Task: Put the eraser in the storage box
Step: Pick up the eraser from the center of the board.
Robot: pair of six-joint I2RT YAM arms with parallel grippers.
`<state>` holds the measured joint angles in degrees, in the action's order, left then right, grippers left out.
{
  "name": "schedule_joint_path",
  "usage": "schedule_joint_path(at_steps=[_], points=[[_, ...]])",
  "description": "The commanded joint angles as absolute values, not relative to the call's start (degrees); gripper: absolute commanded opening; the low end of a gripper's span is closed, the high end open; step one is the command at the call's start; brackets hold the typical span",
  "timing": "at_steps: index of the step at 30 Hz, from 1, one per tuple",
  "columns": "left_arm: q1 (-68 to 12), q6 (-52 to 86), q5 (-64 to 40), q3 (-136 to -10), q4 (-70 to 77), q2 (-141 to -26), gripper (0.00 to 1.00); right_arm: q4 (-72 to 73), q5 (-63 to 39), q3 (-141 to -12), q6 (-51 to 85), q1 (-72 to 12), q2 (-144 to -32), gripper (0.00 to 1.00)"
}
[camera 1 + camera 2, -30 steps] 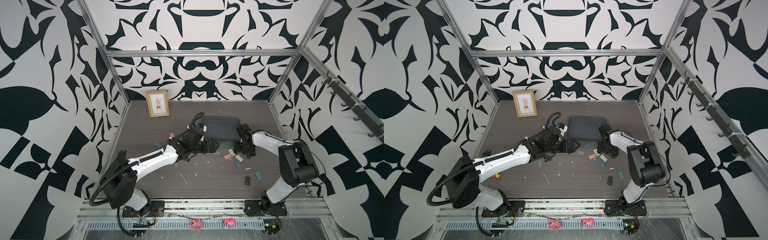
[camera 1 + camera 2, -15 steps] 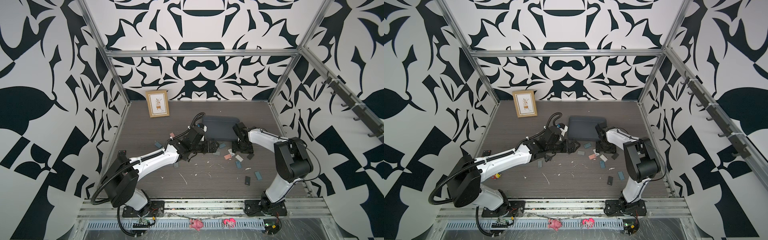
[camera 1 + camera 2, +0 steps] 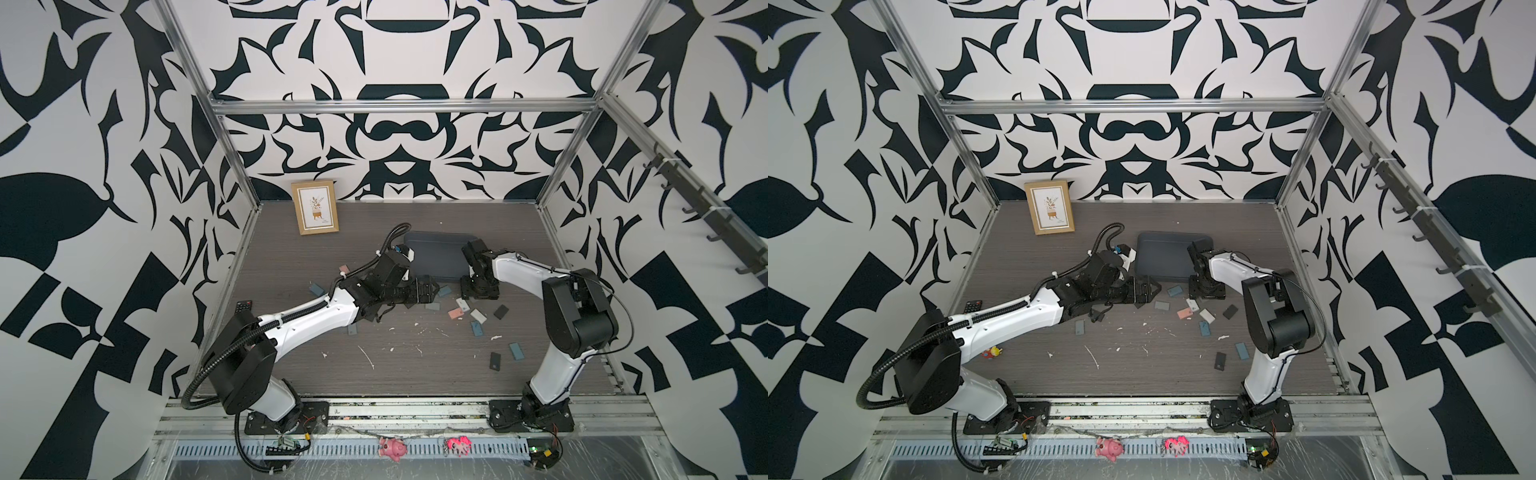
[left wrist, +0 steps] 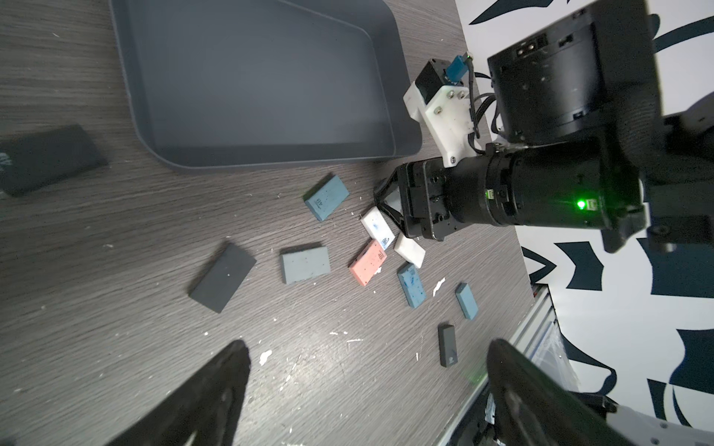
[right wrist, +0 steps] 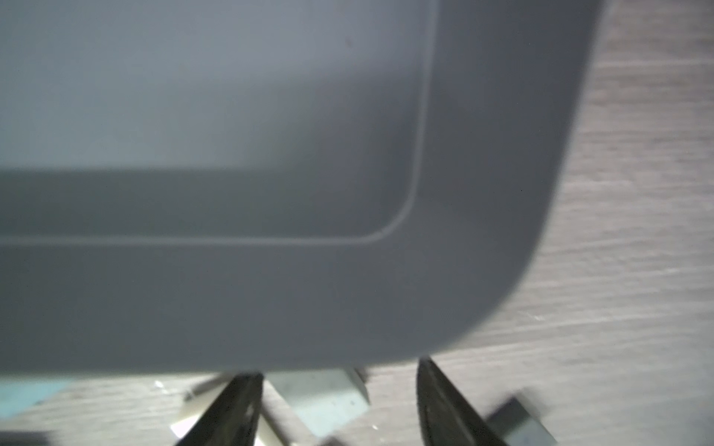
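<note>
storage box (image 3: 436, 259) open above, scattered erasers (image 3: 456, 312) crowd its near side

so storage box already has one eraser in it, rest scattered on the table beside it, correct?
No. The storage box holds nothing, as the left wrist view shows. The erasers lie scattered on the table beside it.

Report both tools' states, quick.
Left tool: open, empty.
Right tool: open, straddling a pale grey rectangular rubber eraser, not clamped yet.
</note>
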<state>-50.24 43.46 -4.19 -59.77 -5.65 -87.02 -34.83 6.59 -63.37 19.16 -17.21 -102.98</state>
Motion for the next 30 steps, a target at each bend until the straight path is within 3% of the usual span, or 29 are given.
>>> schedule_joint_path(at_steps=[1, 6, 15, 26, 30], points=[[-50.45, 43.42, -3.52, -61.87, -6.67, -88.23, 0.99, -32.02, 5.34, -62.67, 18.38, -17.67, -104.53, 0.59], [-50.45, 42.84, -3.13, -62.71, -7.89, -88.40, 0.99, -31.17, 4.36, -62.30, 18.85, -17.64, -105.47, 0.47], [-50.45, 42.54, -3.14, -63.01, -8.17, -88.24, 0.99, -29.75, 3.19, -57.74, 21.22, -17.66, -102.15, 0.37], [-50.45, 42.86, -3.34, -63.93, -8.83, -88.24, 0.99, -31.26, 2.15, -55.44, 26.36, -17.65, -101.59, 0.36], [-50.45, 42.81, -3.25, -64.03, -9.14, -88.18, 0.99, -31.33, 4.44, -54.36, 27.90, -17.71, -99.50, 0.27]])
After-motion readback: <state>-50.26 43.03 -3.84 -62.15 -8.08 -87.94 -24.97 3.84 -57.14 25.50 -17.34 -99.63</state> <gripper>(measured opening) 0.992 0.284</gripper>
